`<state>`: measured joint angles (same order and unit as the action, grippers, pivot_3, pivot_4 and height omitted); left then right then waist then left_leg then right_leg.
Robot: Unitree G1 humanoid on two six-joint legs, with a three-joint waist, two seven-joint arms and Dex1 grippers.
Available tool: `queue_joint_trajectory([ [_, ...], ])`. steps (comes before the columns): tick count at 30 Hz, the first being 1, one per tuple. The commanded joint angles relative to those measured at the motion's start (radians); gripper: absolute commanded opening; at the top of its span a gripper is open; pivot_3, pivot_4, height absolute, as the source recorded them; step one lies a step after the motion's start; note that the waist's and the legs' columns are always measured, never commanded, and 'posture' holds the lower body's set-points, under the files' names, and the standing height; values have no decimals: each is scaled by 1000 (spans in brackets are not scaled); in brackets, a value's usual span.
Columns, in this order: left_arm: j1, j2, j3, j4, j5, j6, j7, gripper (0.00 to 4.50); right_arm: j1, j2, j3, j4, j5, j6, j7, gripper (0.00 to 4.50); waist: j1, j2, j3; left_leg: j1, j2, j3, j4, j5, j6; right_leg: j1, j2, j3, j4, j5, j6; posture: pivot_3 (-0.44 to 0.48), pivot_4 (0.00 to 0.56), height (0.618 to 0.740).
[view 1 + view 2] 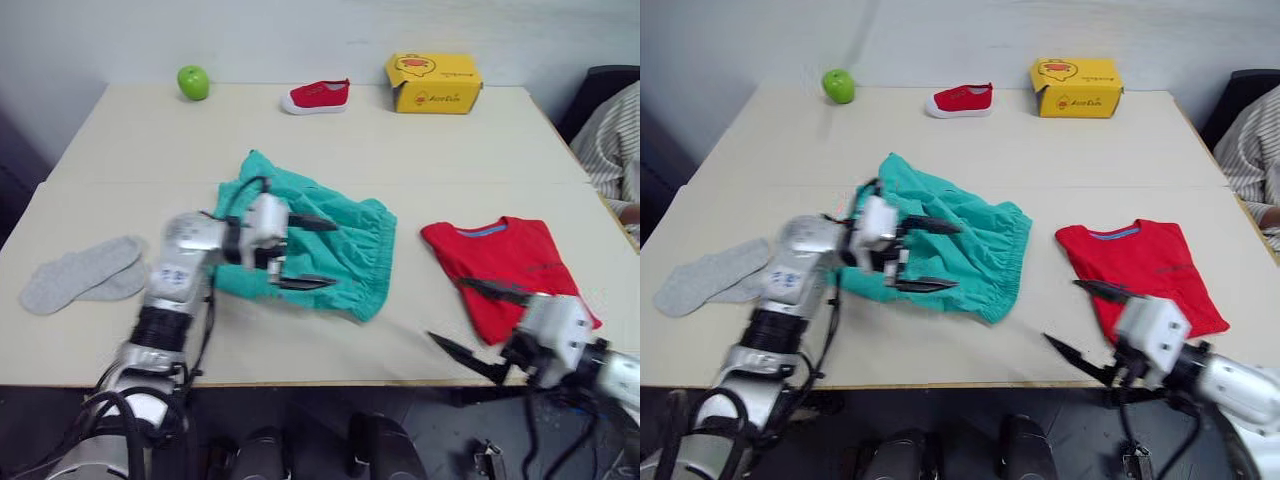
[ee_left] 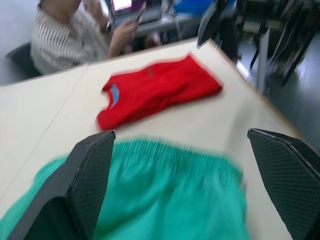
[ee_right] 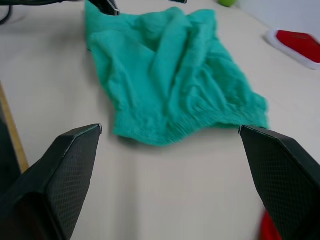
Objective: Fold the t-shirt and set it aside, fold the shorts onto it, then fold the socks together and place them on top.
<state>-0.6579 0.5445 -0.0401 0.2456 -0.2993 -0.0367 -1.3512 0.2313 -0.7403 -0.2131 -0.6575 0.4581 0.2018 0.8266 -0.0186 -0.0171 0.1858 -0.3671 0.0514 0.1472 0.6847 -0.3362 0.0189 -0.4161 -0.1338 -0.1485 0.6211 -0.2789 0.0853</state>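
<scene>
A pale counter seen from above and in front, described from left to right. At about nine o'clock, near the left edge, the socks lie flat, two light grey pieces overlapping. At the far left, around eleven o'clock, sits a green apple. Just right of the socks, the left claw reaches over the near left part of the shorts, its two black fingers spread wide apart, one above the other, with nothing held between them; whether the lower finger touches the cloth cannot be told. The shorts are a rumpled teal-green heap at the centre of the counter, the gathered waistband toward the right side. Behind them, at twelve o'clock along the far edge, a small red shoe rests, and right of it a yellow cardboard box. At about three o'clock the t-shirt lies folded and flat, well apart from the shorts, its blue neck label facing the far side. The right claw hovers at the near edge around five o'clock, just beside the t-shirt's near corner, fingers wide open and empty. At the far right edge a person in a striped shirt sits.
</scene>
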Motion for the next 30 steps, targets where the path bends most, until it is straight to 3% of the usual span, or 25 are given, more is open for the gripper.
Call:
queue_joint_trajectory([
  [1,85,130,68,64,18,-160,-75,4461,-86,26,183,8,-108,49,-43,4500,-6,0,0,-1,0,0,0,0,0,-1,0,-1,0,0,0,0,150,740],
  [4,172,237,115,135,49,-279,-72,4461,-177,78,313,91,-220,64,-95,4500,0,0,0,-5,-1,-1,0,0,0,-2,-1,-3,2,0,0,0,150,740],
  [7,241,315,130,195,147,-435,14,4461,-241,80,414,180,-360,15,-105,4500,8,0,0,-5,-3,0,1,-2,3,-2,-3,-2,1,1,1,0,150,740],
  [12,308,335,134,247,234,-456,191,4461,-301,105,453,291,-434,-7,-123,4500,19,-1,0,-6,-5,0,1,-4,7,-2,-7,-4,1,2,3,0,150,740],
  [16,296,349,94,320,324,-468,294,4500,-341,134,462,338,-474,-15,-144,3215,17,0,-1,-2,-5,0,1,-4,7,1,-8,-5,-1,2,4,0,150,740],
  [19,253,336,66,377,350,-457,342,4500,-355,140,460,362,-509,-22,-163,2178,17,8,-6,0,-5,-1,1,-3,6,1,-9,-5,1,2,3,0,150,740],
  [25,154,313,-28,505,395,-449,333,4500,-404,146,437,379,-511,-18,-169,30,17,19,-13,1,-5,0,1,-1,5,1,-9,-5,4,2,3,0,150,740],
  [30,39,281,-104,641,452,-483,352,4500,-452,173,371,331,-434,64,-163,30,19,22,-15,1,-6,0,1,0,5,2,-9,-5,4,2,3,0,150,740],
])
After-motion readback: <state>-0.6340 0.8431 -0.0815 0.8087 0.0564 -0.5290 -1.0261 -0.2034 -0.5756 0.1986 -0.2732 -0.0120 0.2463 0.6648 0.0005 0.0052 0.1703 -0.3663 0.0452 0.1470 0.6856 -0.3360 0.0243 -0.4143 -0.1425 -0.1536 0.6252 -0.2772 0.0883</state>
